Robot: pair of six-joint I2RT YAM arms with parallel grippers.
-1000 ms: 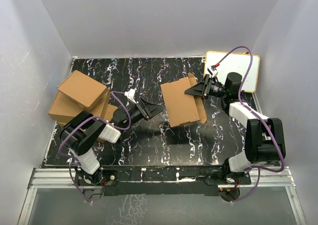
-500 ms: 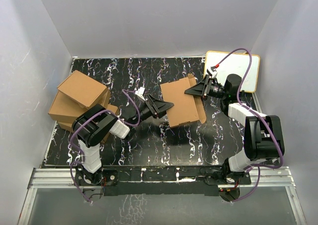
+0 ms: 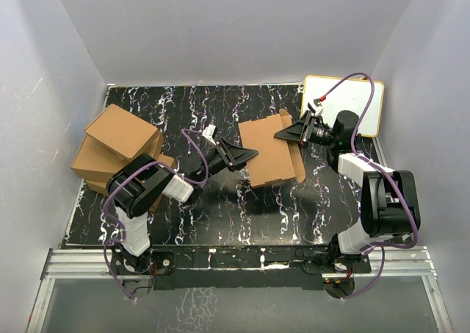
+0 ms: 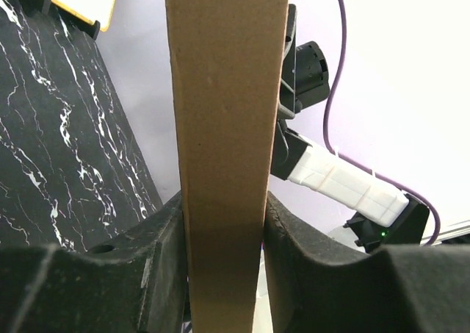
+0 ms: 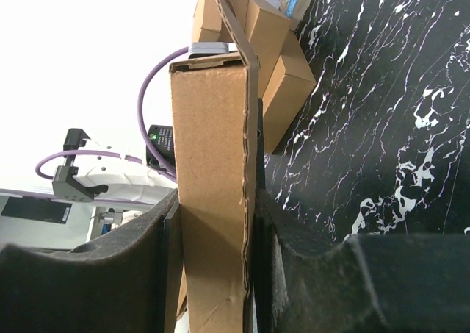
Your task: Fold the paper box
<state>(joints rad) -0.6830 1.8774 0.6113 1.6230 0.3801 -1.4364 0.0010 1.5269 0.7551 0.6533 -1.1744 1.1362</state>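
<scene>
The paper box (image 3: 270,154) is a flat brown cardboard mailer held off the black marbled table (image 3: 220,208), with a small tuck flap at its right side. My left gripper (image 3: 250,155) is shut on its left edge. In the left wrist view the box (image 4: 228,90) rises as a tall strip between the two black fingers (image 4: 158,259), which press on both of its faces. My right gripper (image 3: 284,134) is shut on the box's upper right edge. In the right wrist view the box (image 5: 209,142) stands clamped between that gripper's pads (image 5: 294,252).
A pile of ready-made brown boxes (image 3: 117,145) sits at the table's left side and shows in the right wrist view as well (image 5: 283,61). A white board with a yellow rim (image 3: 352,101) lies at the back right. White walls enclose the table.
My left gripper has moved right to the box's left edge and closed on it. The right gripper kept its grip; the box barely shifted.
</scene>
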